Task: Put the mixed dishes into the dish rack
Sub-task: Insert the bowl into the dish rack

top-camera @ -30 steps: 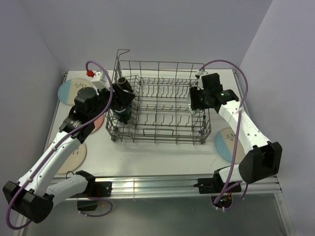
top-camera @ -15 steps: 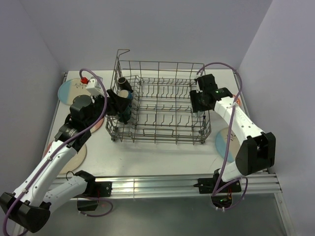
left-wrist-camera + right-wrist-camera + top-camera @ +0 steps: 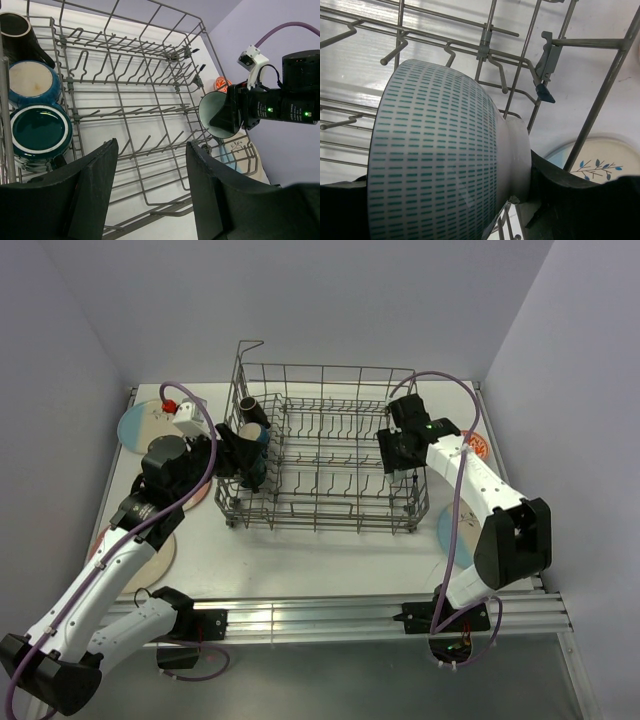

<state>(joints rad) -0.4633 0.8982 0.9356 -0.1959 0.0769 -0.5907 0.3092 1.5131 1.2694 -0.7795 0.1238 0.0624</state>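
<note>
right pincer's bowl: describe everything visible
The bowl is round and glossy, ceramic by its look. It is white outside with rows of small teal dashes, has a plain white foot ring, and is pale green inside. It is held tipped on its side, mouth facing the left end of the rack, above the tines at the rack's right end. The right pincer grips it. Whether any wire touches it, I cannot tell.

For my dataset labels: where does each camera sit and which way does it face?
Top external: above and behind, looking down on the dish rack; both arms show.
Left wrist: on the left arm, looking across the rack; open jaws show.
Right wrist: looks past the bowl its jaws hold.
Both wrist views share that bowl.
</note>
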